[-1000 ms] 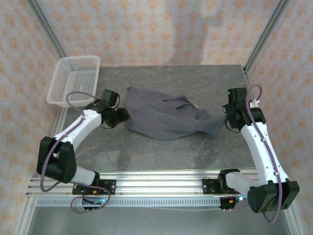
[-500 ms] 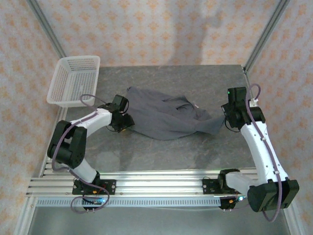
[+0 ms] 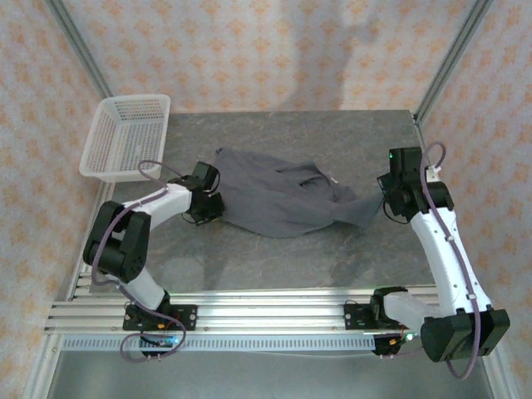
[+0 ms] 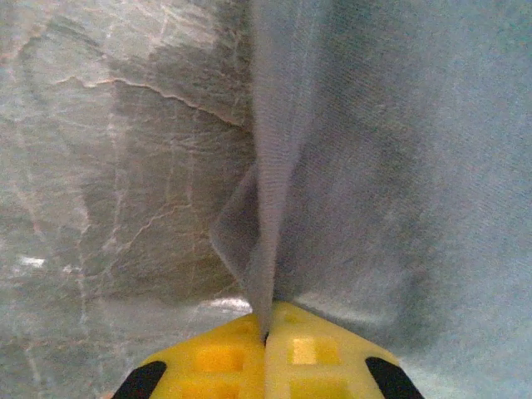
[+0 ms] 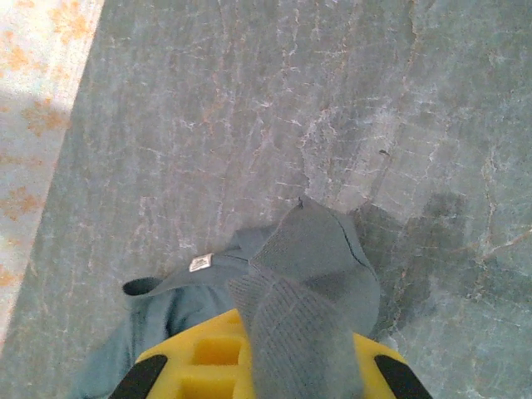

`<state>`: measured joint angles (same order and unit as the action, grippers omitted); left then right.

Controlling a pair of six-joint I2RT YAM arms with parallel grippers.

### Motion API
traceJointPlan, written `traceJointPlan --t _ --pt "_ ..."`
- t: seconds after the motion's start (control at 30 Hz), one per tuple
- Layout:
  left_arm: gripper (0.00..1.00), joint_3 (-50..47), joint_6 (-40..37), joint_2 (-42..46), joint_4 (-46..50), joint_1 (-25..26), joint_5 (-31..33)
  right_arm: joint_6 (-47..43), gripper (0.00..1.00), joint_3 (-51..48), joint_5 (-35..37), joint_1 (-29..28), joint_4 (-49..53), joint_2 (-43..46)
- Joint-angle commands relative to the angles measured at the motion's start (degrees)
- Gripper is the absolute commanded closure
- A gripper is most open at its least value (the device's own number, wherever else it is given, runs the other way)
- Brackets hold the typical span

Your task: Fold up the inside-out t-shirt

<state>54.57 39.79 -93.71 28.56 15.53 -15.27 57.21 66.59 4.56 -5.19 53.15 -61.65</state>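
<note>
Both jaws clamped on the inside-out t-shirt (image 3: 278, 204), left jaws pinching a raised fold, right jaws holding cloth up off the table

Left arm (image 3: 158, 208): elbow folded back, forearm extended toward 2 o'clock. Left gripper (image 3: 211, 208): jaws clamped on the inside-out t-shirt (image 3: 274, 199). Right arm (image 3: 445, 249): extended toward 11 o'clock. Right gripper (image 3: 385, 208): jaws clamped on the same fabric.

No text, brand or number can be read anywhere: the one likely place, a small pale tag (image 5: 200, 263) sewn on the t-shirt (image 5: 320, 249), is too small and blurred to make out.
</note>
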Motion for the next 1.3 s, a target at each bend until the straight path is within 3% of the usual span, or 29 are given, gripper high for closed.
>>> traceJointPlan --t 0.0,0.13,0.2,0.33,0.47,0.6,0.67,0.8,1.07,1.17,1.27 --pt "1.0 2.59 -1.77 5.78 7.83 -4.27 -0.03 1.73 1.0 5.8 3.94 0.35 3.52 0.46" --pt "1.0 12.78 -7.2 16.91 18.15 -9.46 -0.24 -0.87 1.0 18.01 10.46 0.8 6.95 -0.13" --pt "1.0 19.9 -11.32 20.93 22.25 -10.44 2.95 -4.28 1.0 24.32 13.08 0.8 7.12 -1.02" --pt "1.0 30.75 -15.55 20.89 28.35 -11.31 5.05 -8.87 1.0 32.19 14.0 0.8 7.52 -2.59" --pt "1.0 35.25 -16.06 22.19 28.05 -11.74 -0.69 -14.57 1.0 40.01 13.81 0.8 7.82 -2.34" --pt "1.0 39.36 -15.39 22.16 27.08 -11.84 -10.32 -19.85 1.0 44.75 7.22 0.8 2.8 -0.49" --pt "1.0 39.08 -14.25 21.66 25.55 -11.84 -12.23 -18.8 1.0 44.3 5.26 0.8 0.97 0.39" --pt "1.0 30.55 -12.82 19.66 17.79 -11.84 -10.02 -17.25 1.0 38.18 5.9 0.84 -0.19 -0.49" --pt "1.0 13.62 -6.83 3.95 -3.73 -11.75 -11.94 -14.46 1.0 16.67 6.9 0.8 -1.86 -4.42" --pt "0.99 12.4 -6.19 0.05 -8.51 -11.75 -12.44 -14.06 1.0 12.32 6.89 0.8 -2.72 -5.19" --pt "0.91 14.74 -7.71 -3.42 -7.56 -11.75 -12.86 -14.4 1.0 11.87 6.4 0.8 -1.95 -6.47"
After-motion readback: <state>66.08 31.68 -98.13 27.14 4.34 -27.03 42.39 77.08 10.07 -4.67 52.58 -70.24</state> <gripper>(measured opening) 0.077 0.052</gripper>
